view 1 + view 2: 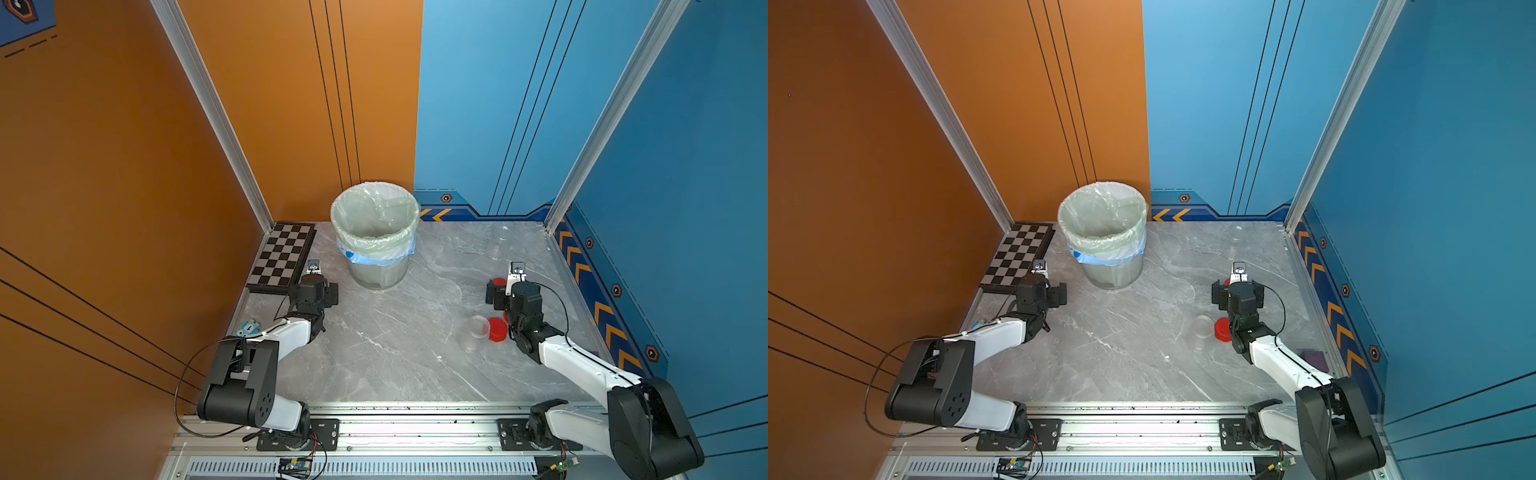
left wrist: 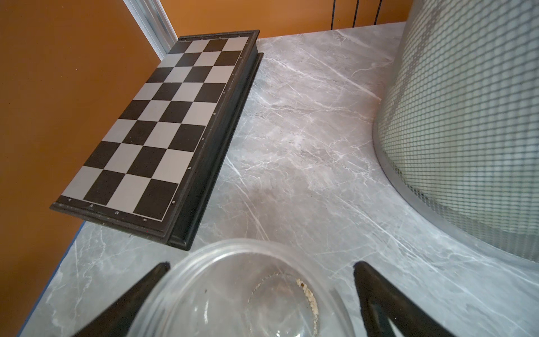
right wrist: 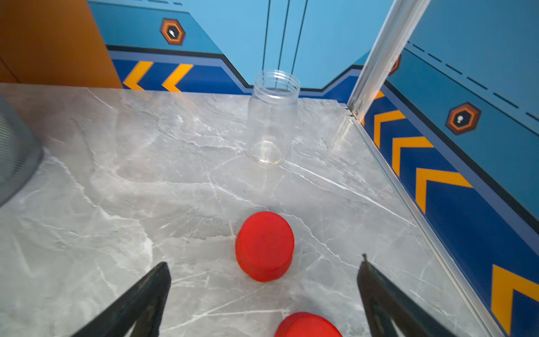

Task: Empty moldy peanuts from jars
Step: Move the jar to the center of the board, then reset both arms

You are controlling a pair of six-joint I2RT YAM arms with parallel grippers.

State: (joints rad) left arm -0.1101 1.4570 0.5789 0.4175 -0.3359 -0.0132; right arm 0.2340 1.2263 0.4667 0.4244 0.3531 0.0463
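Emptying looks done: left tool (image 2: 261, 263) gapes around an empty jar (image 2: 233, 291), right tool (image 3: 263, 260) gapes emptily; next, lift clear.

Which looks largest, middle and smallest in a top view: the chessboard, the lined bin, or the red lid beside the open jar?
1. lined bin, though its rim sits nearer the camera
2. chessboard
3. red lid

The marbled table (image 1: 395, 345) carries a lined bin (image 1: 378, 270) at the back, with a chessboard (image 1: 282, 255) beside it in the corner. On the right stand 2 open jars: one (image 3: 272, 116) near the far corner, one (image 1: 477, 330) just beside a red lid (image 1: 497, 329). 2 more lids (image 3: 264, 246) lie between them. A 3rd jar (image 2: 242, 291) shows near the chessboard, its footing unclear. A blue object (image 1: 248, 328) sits at the left edge.
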